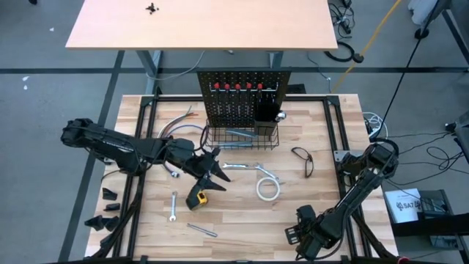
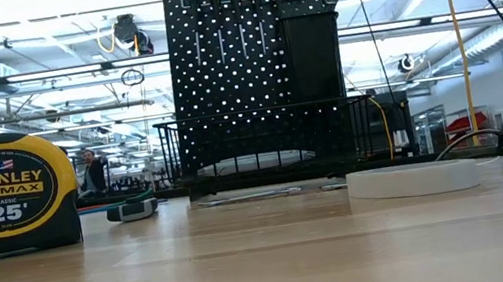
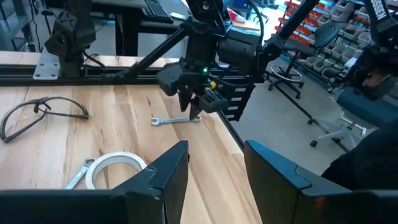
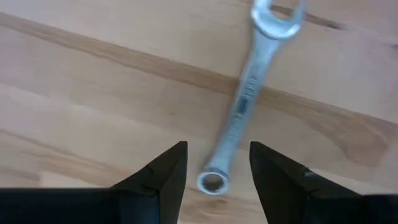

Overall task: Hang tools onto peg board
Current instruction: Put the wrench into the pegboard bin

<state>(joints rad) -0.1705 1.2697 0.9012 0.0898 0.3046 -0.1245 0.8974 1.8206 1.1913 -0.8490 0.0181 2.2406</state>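
The left gripper [image 1: 212,174] hangs over the middle of the table [image 1: 132,147], its fingers apart with nothing between them; it sits well above the tape measure [image 1: 198,196], probably parked there to leave the other arm room. Behind stands the board [image 1: 234,99] with red-handled screwdrivers [image 1: 237,86] already on its top row and a basket [image 1: 242,139] at its foot, so part of the job looks done. Loose tools lie in front: a small spanner [image 1: 174,207], the roll [image 1: 268,189], then the glasses [image 1: 303,160]. Farthest right, the right gripper [image 4: 214,155] is folded down low near the table's front edge, over a wrench [image 4: 245,93] that lies flat on the wood. Its fingers stand apart, one on each side of the ring end, not yet clamped; I judge this is the line-up for a pick. The wrench's long axis runs away from the fingers at a slight slant, its open-jawed end pointing ahead, which would leave the head free for hanging
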